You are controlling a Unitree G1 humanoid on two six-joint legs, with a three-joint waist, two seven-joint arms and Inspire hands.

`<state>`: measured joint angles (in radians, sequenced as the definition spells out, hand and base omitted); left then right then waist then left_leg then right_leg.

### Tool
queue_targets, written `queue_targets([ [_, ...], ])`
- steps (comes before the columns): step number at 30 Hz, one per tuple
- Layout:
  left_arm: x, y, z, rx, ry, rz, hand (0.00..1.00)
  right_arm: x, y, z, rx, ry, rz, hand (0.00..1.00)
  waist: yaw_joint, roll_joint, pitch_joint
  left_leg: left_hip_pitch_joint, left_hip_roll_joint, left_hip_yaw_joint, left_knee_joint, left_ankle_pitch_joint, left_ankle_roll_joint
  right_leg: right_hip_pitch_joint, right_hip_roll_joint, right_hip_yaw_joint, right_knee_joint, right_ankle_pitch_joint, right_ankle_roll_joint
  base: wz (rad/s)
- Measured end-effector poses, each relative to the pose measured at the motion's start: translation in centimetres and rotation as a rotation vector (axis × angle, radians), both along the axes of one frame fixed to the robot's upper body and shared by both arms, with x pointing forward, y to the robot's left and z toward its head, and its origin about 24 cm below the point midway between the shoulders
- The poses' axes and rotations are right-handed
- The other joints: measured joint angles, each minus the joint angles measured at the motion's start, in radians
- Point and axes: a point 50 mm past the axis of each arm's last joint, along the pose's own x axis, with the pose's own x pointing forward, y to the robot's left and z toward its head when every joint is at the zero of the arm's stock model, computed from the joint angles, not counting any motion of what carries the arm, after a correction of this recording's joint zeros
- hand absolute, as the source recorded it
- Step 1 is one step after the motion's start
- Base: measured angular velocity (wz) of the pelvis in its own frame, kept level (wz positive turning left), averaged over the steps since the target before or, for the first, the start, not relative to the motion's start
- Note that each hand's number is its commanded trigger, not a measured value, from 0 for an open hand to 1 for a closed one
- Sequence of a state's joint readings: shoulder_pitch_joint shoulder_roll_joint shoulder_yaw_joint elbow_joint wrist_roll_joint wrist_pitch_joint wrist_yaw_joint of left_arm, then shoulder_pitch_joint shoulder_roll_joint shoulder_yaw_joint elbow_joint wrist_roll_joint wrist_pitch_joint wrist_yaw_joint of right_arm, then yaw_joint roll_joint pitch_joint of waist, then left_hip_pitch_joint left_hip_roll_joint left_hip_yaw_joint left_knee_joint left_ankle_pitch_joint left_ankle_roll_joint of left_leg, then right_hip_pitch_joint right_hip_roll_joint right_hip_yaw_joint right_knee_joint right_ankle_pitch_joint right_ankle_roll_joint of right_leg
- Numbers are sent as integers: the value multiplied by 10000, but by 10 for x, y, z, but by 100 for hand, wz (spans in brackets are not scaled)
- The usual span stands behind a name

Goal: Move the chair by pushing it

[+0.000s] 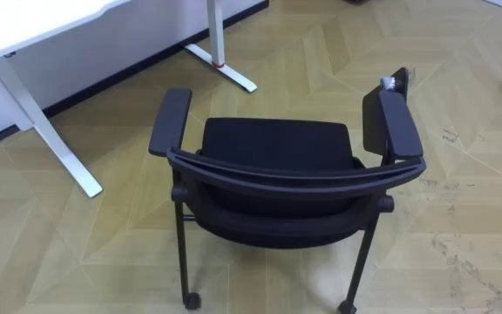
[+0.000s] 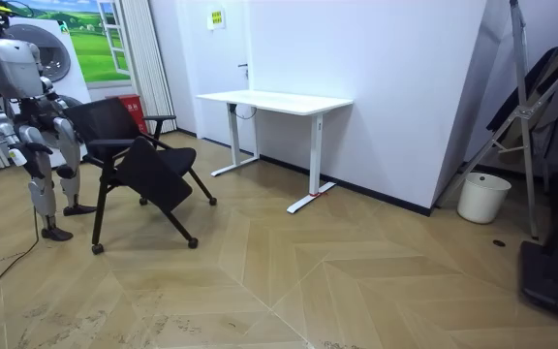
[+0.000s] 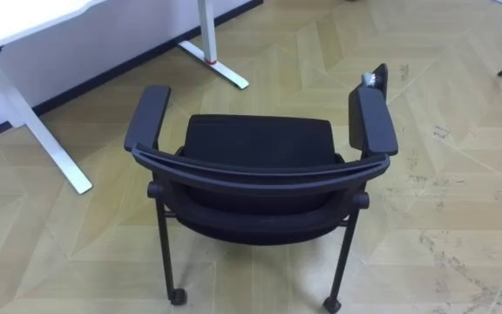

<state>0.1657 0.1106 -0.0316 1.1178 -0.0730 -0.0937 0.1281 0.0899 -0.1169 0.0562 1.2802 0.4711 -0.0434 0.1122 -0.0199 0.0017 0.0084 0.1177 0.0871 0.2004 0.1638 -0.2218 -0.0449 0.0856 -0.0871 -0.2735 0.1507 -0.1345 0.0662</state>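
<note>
A black chair [image 1: 277, 144] with a curved backrest [image 1: 295, 179], two padded armrests and small castors stands on the wood floor right below me, its back towards me. In the room view I stand just behind the chair [image 2: 134, 155] at the room view's left, upright, facing it. My right hand [image 2: 15, 155] and left hand [image 2: 67, 145] hang low at my sides, apart from the chair's back. The chair's seat faces the open floor and the white desk [image 2: 274, 100].
The white desk [image 1: 42, 17] stands ahead on my left, with its legs [image 1: 50, 131] and a long foot [image 1: 225, 70] on the floor close to the chair. A white bucket [image 2: 483, 197] and a dark stand [image 2: 536, 116] are far off at the room view's right.
</note>
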Motion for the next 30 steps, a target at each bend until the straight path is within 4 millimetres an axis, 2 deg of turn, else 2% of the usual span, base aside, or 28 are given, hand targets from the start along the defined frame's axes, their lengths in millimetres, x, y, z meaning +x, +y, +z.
queue_targets([
  [12, 0, 1, 0, 71, 26, -90, 0, -2, 0, 0, -19, 16, -14, 0, -8, 14, -28, 18, 0, -2, 17, 0, 0, 27, 1, -8, 11, 1, -2, 0],
  [17, -2, 1, 0, 58, 67, -7, 0, -2, -1, 0, -48, 67, -13, 0, -16, 49, 11, 75, 0, -2, 9, 0, 0, 72, 1, -6, 10, 1, -1, 0],
  [20, -5, 1, -1, 79, 70, 446, 0, -3, -1, 0, -59, 85, -19, 0, -17, 45, 34, 84, 0, -7, -18, -1, -1, 90, 3, -17, -3, -2, 3, 0],
  [23, -8, 3, -1, 101, 104, 813, 0, -3, -1, 0, -60, 96, -53, 0, -5, 23, 19, 83, 0, -4, -48, -4, -5, 87, 16, -13, -17, -5, 7, 0],
  [24, -12, 4, -1, 122, 156, 1067, 0, -4, -1, 0, -81, 125, -86, 0, 2, 65, 6, 84, 0, -1, -53, -4, -6, 82, 17, -9, -18, -7, 10, 0],
  [25, -15, 5, -1, 165, 208, 1234, 0, -4, -2, 0, -86, 118, -131, 0, 2, 8, -25, 91, 0, 1, -53, -5, -6, 85, 16, -11, -18, -7, 11, 0],
  [30, -24, 21, 3, 1441, 325, 2435, 0, -6, -4, 0, -299, 207, -285, 0, 6, 37, -33, 147, 1, -1, -44, -5, -7, 150, 14, -20, -16, -7, 11, 0],
])
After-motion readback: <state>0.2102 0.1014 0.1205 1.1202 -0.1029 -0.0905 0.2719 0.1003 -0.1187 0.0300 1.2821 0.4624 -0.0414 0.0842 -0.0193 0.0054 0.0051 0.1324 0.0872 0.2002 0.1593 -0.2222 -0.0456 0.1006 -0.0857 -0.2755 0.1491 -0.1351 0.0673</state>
